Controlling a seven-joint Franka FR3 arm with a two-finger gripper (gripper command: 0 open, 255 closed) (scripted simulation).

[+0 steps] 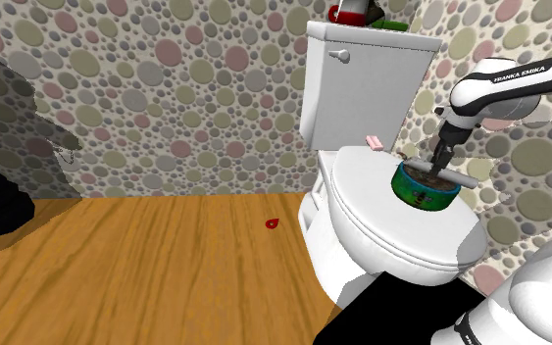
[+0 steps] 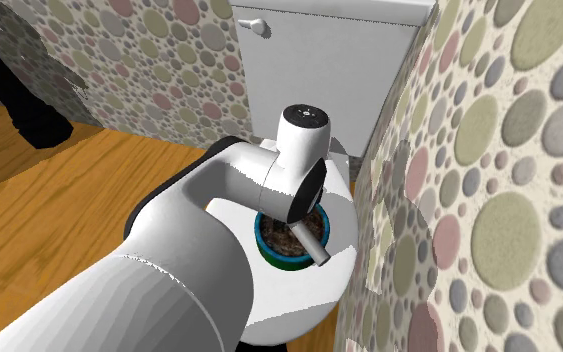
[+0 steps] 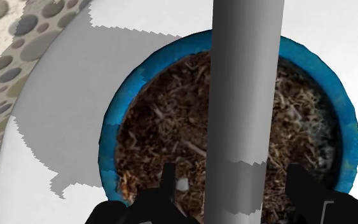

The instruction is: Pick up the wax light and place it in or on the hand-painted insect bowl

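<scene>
Shoulder view: the bowl (image 1: 423, 192) stands on the closed toilet lid (image 1: 381, 225), in front of the tank (image 1: 362, 78). Its wall is green, its inside dark brown. The grey candle (image 1: 465, 180) lies across the bowl's top, one end jutting past the rim toward the view's right. The gripper (image 1: 443, 157) hangs just over it. A small pink thing (image 1: 374, 142) sits at the back of the lid, and a red bit (image 1: 273, 223) lies on the wooden floor.

Second exterior view: the arm covers much of the bowl (image 2: 269, 245). Its blue-green rim and brown inside show below the hand, with the candle (image 2: 313, 249) end poking out over the rim.

Wrist view: the candle (image 3: 244, 95) runs straight across the blue-rimmed bowl (image 3: 110, 146), over a brown, fibrous-looking filling. The gripper (image 3: 231, 183) is spread, its fingers (image 3: 168, 184) standing either side of the candle with a gap on each side, not touching it.
</scene>
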